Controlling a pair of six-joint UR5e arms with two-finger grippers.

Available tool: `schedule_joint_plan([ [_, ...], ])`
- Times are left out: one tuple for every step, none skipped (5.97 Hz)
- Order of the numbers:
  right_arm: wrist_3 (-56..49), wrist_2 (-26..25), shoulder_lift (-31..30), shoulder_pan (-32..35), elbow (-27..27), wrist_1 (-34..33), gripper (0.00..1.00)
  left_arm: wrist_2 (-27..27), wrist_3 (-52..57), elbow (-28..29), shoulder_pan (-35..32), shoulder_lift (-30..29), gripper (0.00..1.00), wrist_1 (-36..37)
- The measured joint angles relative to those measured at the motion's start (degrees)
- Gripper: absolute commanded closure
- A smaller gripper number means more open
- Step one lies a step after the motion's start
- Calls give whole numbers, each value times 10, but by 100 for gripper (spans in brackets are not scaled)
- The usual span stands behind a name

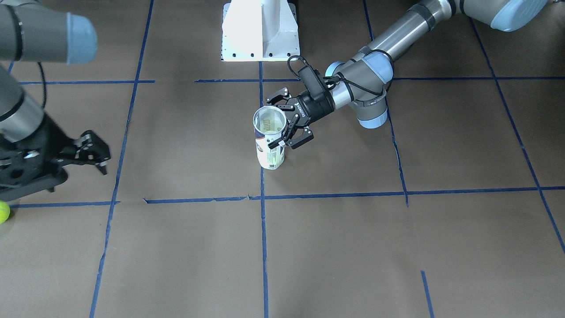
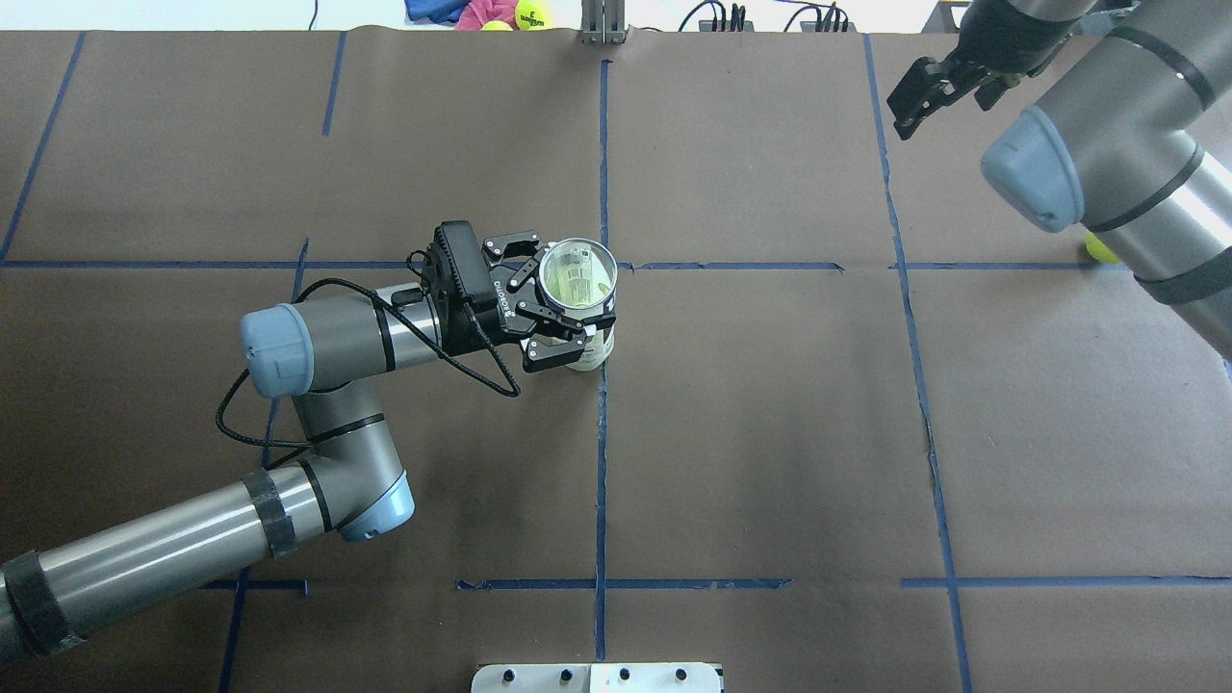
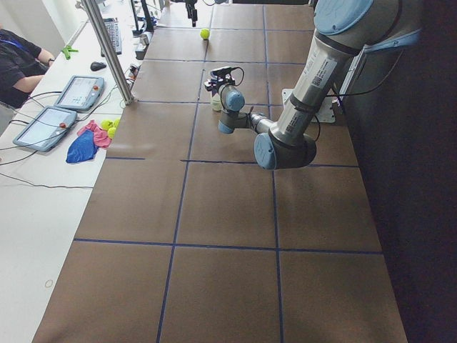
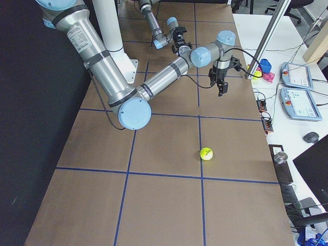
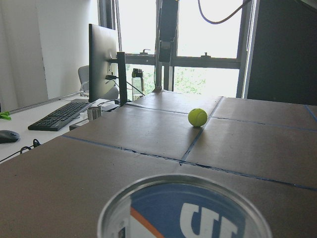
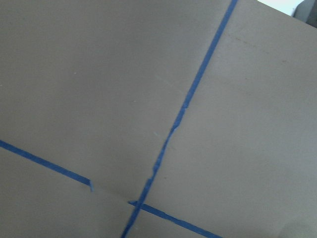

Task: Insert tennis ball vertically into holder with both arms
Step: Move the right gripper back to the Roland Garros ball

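Observation:
The holder, a clear can with a white and navy label, stands upright and open-topped near the table's middle. My left gripper reaches in from the side, with a finger on each side of the holder, shut on it. The can's rim fills the bottom of the left wrist view. A yellow-green tennis ball lies on the table far off. My right gripper is open and empty, above the table beside the ball.
The white pedestal base is bolted at the robot's side of the table. Blue tape lines cross the brown table cover. Spare balls and cloths lie beyond the far edge. An operator's desk with tablets runs alongside.

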Motion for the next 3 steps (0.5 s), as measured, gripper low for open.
schedule_joint_plan([
  [-49,16,-23,27,-54,63,0,0,0,0,0,0,13,0],
  [-79,26,-46,42,-109,136,0,0,0,0,0,0,13,0],
  [-94,30,-64,48,-159,206,0,0,0,0,0,0,13,0],
])
